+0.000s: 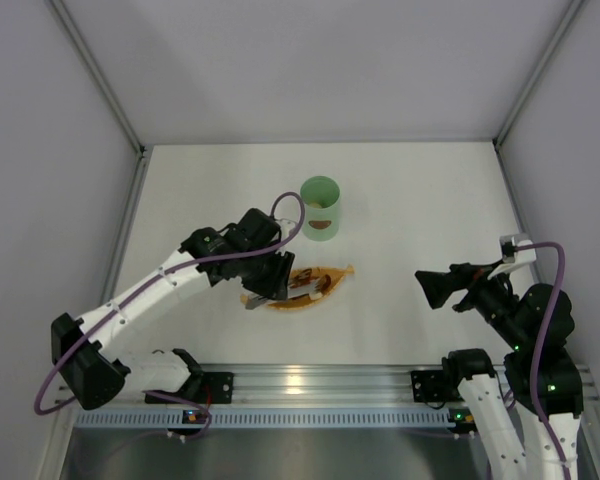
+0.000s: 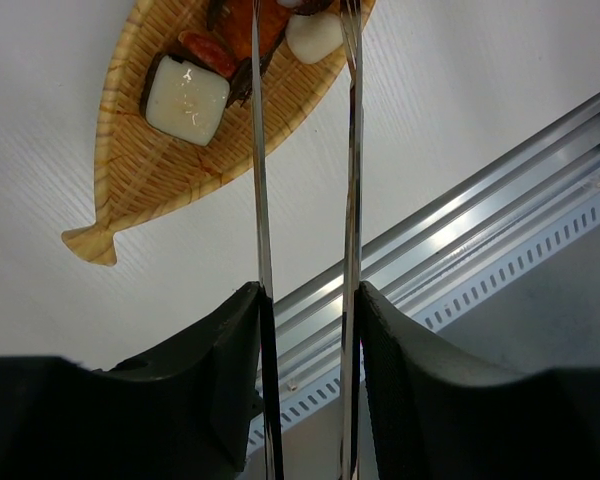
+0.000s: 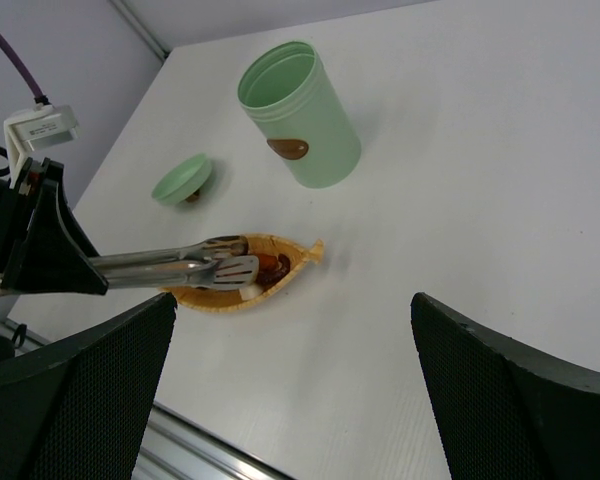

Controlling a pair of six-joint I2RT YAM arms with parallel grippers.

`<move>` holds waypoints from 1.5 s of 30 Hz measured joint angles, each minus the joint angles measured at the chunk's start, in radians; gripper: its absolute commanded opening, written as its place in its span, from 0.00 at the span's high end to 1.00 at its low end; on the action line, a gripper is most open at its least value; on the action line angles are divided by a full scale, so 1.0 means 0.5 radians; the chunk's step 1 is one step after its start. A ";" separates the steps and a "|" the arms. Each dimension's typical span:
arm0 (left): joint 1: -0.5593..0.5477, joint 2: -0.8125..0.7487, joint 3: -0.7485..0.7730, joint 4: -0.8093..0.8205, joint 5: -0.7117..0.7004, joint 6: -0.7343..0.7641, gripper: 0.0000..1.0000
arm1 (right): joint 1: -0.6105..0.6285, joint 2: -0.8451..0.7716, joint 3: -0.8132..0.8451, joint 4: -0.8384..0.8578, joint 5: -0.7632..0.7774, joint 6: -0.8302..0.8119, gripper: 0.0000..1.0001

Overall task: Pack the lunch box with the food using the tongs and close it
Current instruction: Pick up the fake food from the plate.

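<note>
My left gripper (image 1: 268, 280) is shut on the tongs (image 2: 259, 180), its black fingers (image 2: 215, 380) pressing on the two thin metal arms. The arms stay slightly apart, and their tips (image 3: 230, 268) hover over the food on the orange leaf-shaped tray (image 2: 150, 170). The food includes a white square piece (image 2: 186, 100), a smaller white piece (image 2: 315, 35), an orange piece (image 2: 270, 20) and dark red-brown bits (image 2: 208, 50). The mint-green lunch box (image 1: 320, 207) stands open and upright behind the tray. Its lid (image 3: 182, 180) lies on the table to its left. My right gripper (image 1: 435, 288) hangs open and empty to the right.
The aluminium rail (image 1: 310, 382) with both arm bases runs along the near edge. Grey walls enclose the white table (image 1: 420, 200) on the left, back and right. My left arm (image 1: 160, 285) reaches diagonally over the table's left half.
</note>
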 measured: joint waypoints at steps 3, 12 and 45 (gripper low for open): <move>-0.002 0.009 0.000 0.002 0.007 0.002 0.55 | 0.000 -0.002 0.000 -0.001 0.005 0.000 0.00; -0.014 0.042 0.000 0.018 0.042 0.014 0.59 | 0.000 -0.012 -0.002 -0.001 0.009 -0.008 0.01; -0.017 0.061 0.986 -0.169 -0.372 0.015 0.72 | 0.000 -0.005 -0.002 0.001 0.009 -0.012 0.00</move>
